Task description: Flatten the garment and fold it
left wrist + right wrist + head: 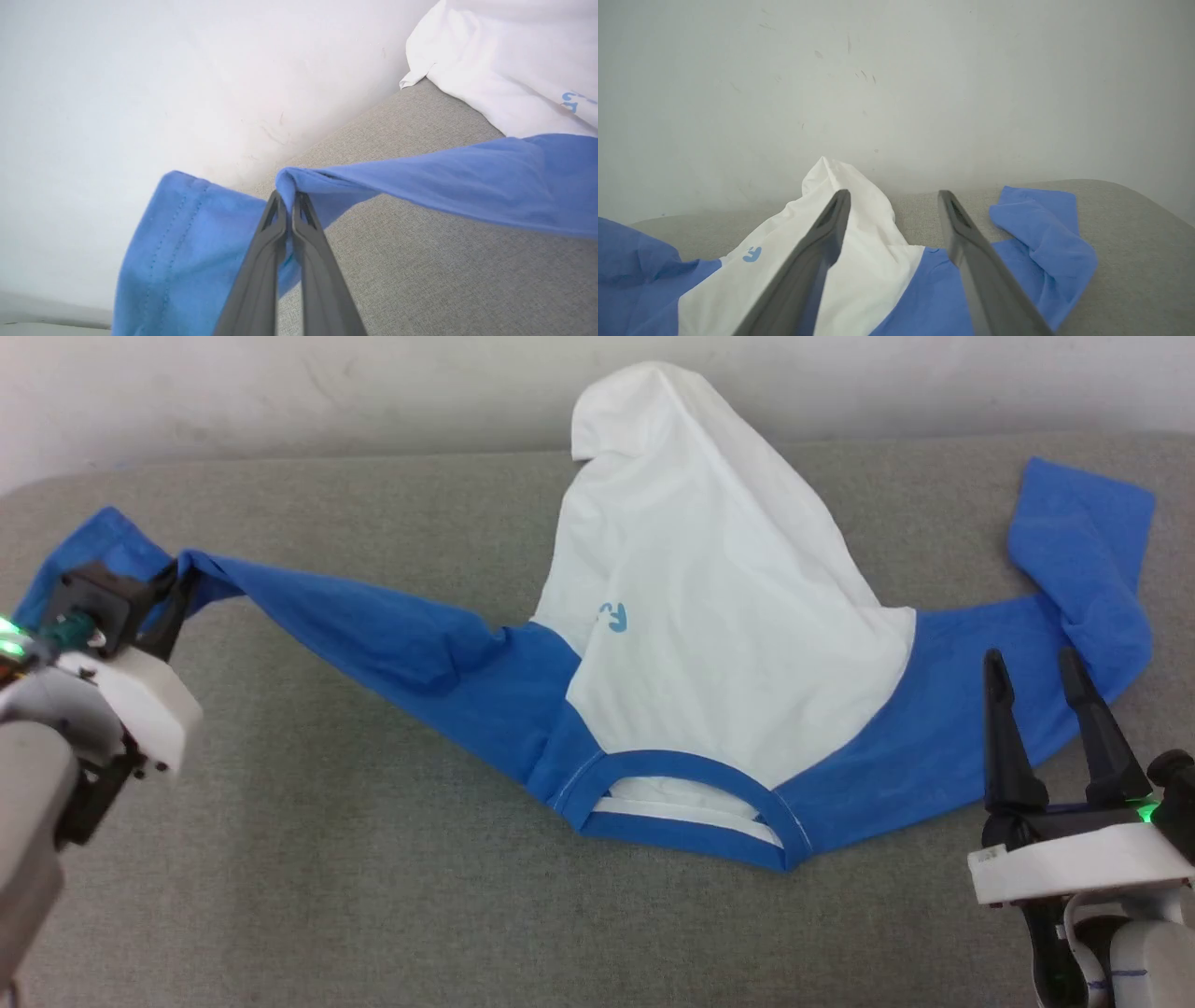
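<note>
Pinching the garment (719, 616) by a blue sleeve (420, 182), left jaws are closed; right jaws gape, empty.

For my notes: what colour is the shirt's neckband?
The neckband of the shirt is blue; the head view shows it best.

The shirt (719, 616) has its print (612, 615) mostly lost in a fold, unreadable; the left gripper (177, 582) hides part of its sleeve (355, 630).

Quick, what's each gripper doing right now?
Left gripper: closed, fingers pinching the garment by a blue sleeve.
Right gripper: open, holding nothing.
</note>
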{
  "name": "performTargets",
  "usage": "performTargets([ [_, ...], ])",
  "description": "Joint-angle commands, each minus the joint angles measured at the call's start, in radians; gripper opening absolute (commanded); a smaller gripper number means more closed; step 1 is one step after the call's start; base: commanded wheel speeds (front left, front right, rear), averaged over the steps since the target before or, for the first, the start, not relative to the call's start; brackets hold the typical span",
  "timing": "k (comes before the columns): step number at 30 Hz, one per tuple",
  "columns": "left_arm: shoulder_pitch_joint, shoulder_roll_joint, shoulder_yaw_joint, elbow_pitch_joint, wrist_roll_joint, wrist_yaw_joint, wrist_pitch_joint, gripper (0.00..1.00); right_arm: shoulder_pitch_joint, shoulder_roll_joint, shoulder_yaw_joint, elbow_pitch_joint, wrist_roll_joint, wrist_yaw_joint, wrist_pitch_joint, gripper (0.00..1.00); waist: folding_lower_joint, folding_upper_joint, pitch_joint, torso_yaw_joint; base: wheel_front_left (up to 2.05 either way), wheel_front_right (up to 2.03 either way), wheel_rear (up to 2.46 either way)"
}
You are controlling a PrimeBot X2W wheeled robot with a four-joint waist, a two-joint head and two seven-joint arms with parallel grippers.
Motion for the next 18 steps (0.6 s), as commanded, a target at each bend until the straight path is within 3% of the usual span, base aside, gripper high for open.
performTargets([
  [1, 0.020, -0.018, -0.006, 0.014, 0.007, 0.017, -0.021, 0.00, 0.009, 0.003, -0.001, -0.004, -0.007, -0.002, 0.001, 1.00, 0.0000, 0.0000, -0.021, 0.018, 0.00, 0.00, 0.00],
  [6, 0.137, -0.080, -0.034, 0.079, 0.013, 0.078, -0.115, 0.00, 0.023, 0.003, 0.006, -0.013, -0.005, -0.002, 0.011, 1.00, 0.0000, 0.0000, -0.027, 0.032, 0.00, 0.00, 0.00],
  [11, 0.251, -0.152, -0.068, 0.158, -0.012, 0.076, -0.153, 0.00, 0.034, 0.003, 0.008, -0.019, -0.007, -0.002, 0.024, 1.00, 0.0000, 0.0000, -0.025, 0.050, 0.00, 0.00, 0.00],
  [12, 0.267, -0.166, -0.073, 0.169, -0.018, 0.073, -0.157, 0.09, 0.035, 0.003, 0.008, -0.019, -0.009, -0.002, 0.027, 1.00, 0.0000, 0.0000, -0.027, 0.054, 0.00, 0.00, 0.00],
  [13, 0.280, -0.178, -0.076, 0.179, -0.022, 0.075, -0.159, 1.00, 0.038, 0.003, 0.006, -0.019, -0.010, -0.002, 0.030, 1.00, 0.0000, 0.0000, -0.029, 0.058, 0.00, 0.00, 0.00],
  [18, 0.316, -0.202, -0.079, 0.209, -0.036, 0.056, -0.173, 1.00, 0.048, 0.003, -0.001, -0.014, -0.009, -0.002, 0.040, 1.00, 0.0000, 0.0000, -0.052, 0.082, 0.00, 0.00, 0.00],
])
